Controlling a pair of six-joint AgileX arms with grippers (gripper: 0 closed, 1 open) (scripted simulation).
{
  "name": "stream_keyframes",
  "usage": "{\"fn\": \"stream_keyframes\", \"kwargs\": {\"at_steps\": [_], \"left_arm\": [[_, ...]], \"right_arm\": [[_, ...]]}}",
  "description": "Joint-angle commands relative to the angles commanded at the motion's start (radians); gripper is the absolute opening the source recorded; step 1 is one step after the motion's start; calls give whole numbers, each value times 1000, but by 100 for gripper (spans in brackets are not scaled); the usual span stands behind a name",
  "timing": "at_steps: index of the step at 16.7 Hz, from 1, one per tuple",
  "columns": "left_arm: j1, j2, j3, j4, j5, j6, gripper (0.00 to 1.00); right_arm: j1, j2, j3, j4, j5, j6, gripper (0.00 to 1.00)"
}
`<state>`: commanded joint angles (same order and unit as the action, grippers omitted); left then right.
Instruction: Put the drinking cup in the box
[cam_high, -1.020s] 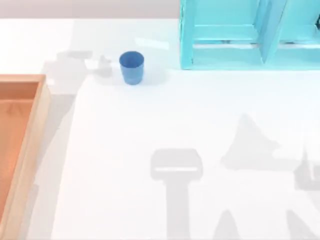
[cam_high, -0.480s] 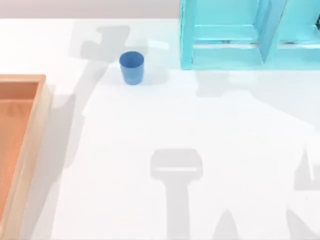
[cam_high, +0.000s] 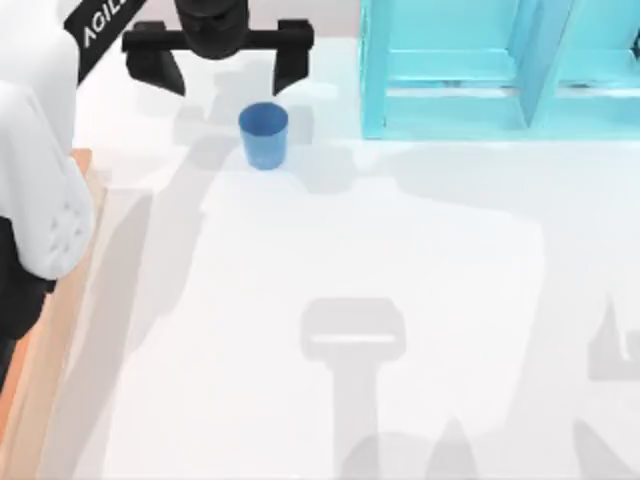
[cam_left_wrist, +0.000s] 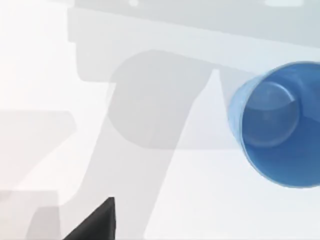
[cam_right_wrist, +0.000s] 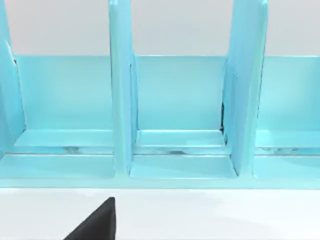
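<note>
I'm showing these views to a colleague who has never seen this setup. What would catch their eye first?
Most likely the left gripper, its black fingers spread wide at the far edge of the table just behind the small blue drinking cup, which stands upright and untouched. Next, the big cyan shelf unit at the far right, facing the right wrist camera. The wooden box at the left edge lies partly under the white left arm.

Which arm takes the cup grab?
Left. Its claw hangs open just behind the drinking cup, and the box is on the table's left side. The right wrist view faces the cyan shelf.
</note>
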<state>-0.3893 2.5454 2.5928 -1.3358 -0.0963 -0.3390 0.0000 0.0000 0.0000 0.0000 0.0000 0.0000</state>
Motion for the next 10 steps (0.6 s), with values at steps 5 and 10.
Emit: {"fn": "stream_keyframes", "kwargs": {"at_steps": [5, 10], "left_arm": [[6, 4, -3, 2, 1, 0, 100], [9, 45, -46, 92, 3, 9, 100]], "right_arm": [[0, 0, 0, 0, 0, 0, 100], [0, 0, 0, 0, 0, 0, 100]]}}
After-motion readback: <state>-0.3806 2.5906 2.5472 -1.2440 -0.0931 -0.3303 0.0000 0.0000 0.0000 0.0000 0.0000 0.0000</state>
